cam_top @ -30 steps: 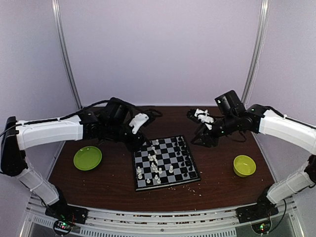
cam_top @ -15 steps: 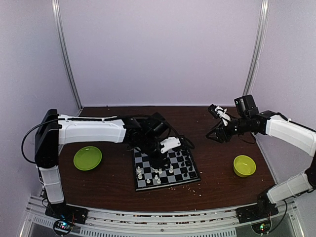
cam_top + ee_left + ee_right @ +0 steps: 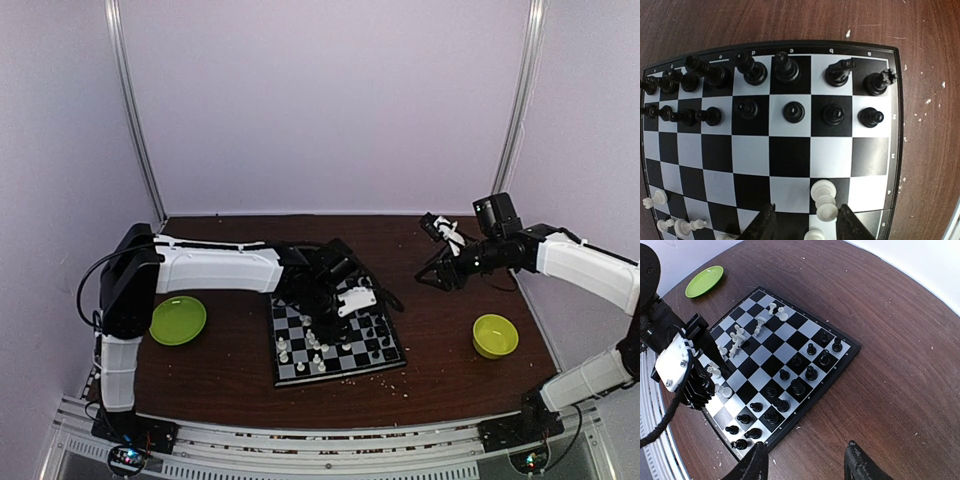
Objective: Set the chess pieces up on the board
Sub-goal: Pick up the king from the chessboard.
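Tiny, light, rigid and easily tipped, the white chess piece point(image 3: 823, 200) sits on the board point(image 3: 790, 156); its slim waist looks like the best hold. The left gripper point(image 3: 807, 222) has its jaws apart around the piece, not clamped. The right gripper point(image 3: 805, 460) hangs with jaws apart and empty over the counter point(image 3: 900, 340).

Left arm point(image 3: 215, 268) in smooth white shells with black joints, right arm point(image 3: 585, 265) matching it, left gripper point(image 3: 807, 220) showing matte black tapered fingers point(image 3: 764, 226), there's a white plate point(image 3: 672, 362) with small screws behind those jaws, black cable point(image 3: 660, 427) trailing off, right gripper point(image 3: 805, 457) black-fingered too
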You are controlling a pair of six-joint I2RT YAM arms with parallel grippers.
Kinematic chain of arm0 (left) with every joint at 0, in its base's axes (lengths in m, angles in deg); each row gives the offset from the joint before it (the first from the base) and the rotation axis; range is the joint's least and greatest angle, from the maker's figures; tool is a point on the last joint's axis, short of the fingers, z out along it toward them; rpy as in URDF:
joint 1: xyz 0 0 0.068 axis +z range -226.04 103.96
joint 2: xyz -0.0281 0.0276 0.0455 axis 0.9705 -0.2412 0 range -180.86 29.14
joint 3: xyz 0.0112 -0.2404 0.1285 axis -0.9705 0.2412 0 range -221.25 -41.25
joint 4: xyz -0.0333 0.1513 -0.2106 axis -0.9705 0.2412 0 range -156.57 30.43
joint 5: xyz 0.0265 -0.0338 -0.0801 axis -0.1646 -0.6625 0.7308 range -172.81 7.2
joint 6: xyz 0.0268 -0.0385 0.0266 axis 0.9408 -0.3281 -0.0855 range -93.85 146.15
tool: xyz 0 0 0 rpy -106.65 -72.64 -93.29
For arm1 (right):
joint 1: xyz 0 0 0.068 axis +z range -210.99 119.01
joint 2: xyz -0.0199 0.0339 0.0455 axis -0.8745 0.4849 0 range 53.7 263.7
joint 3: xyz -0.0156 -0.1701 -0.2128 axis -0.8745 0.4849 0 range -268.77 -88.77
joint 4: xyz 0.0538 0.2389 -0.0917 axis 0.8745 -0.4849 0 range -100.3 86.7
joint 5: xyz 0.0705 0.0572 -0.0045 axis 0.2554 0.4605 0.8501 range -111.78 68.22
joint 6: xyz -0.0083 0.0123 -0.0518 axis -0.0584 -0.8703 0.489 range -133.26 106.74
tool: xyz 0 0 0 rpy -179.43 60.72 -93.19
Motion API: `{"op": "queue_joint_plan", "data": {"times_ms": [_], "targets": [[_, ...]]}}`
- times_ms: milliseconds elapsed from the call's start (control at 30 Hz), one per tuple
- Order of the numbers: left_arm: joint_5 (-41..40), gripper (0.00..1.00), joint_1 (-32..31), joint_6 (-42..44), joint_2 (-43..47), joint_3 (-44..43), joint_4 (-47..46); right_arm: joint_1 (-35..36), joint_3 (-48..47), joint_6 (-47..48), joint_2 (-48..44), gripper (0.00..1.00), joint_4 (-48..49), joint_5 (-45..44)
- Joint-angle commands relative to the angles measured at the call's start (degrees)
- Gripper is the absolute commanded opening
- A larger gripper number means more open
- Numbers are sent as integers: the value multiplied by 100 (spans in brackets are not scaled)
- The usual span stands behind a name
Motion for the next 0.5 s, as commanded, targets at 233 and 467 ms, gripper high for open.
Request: {"op": "queue_joint_plan", "data": {"times_ms": [233, 467], "targets": [[156, 27, -28, 156, -298, -367, -31, -71, -95, 86, 134, 51, -41, 134], [257, 18, -28, 194, -321, -386, -28, -72, -119, 86, 196, 51, -66, 184]]}}
